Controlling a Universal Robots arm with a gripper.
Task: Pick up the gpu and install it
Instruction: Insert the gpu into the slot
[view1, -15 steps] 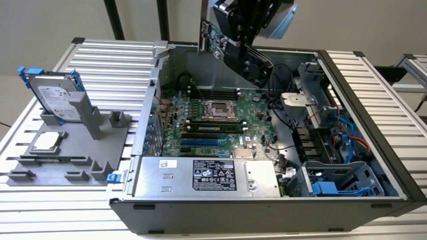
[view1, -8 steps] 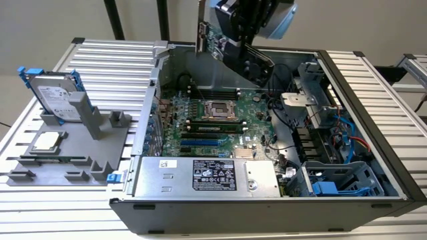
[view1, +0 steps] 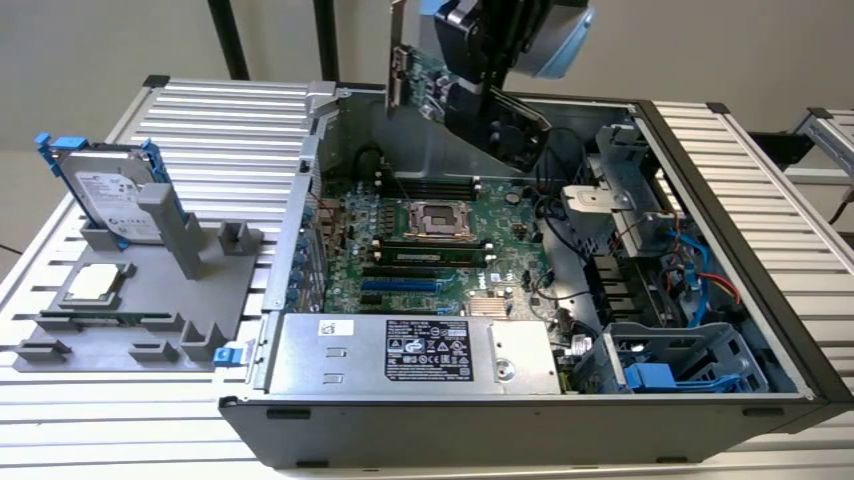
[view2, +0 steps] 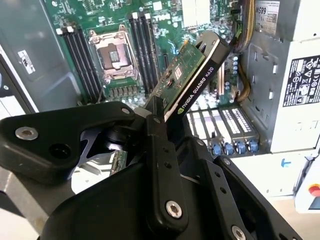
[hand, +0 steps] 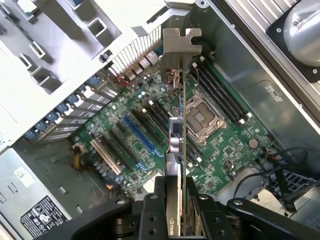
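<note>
Gpu (view2: 187, 77) clamped in end effector (view2: 162, 119).

The gpu (view2: 189, 75), aslant and fast in the gripper's (view2: 161, 119) jaws, above the green motherboard (view2: 85, 12) and its processor socket (view2: 116, 55).

The flat green gpu card (view2: 177, 75) has a black cooler block (view2: 201, 82) and a shiny silver bracket (hand: 180, 45). The gripper (view2: 159, 117) is black. The big flat motherboard (view1: 441, 225) is green with blue slots (view1: 400, 285). The silver hard drive (view1: 114, 195) has blue rails (view1: 47, 155). The metal table (view1: 214, 120) has silver stripes.
</note>
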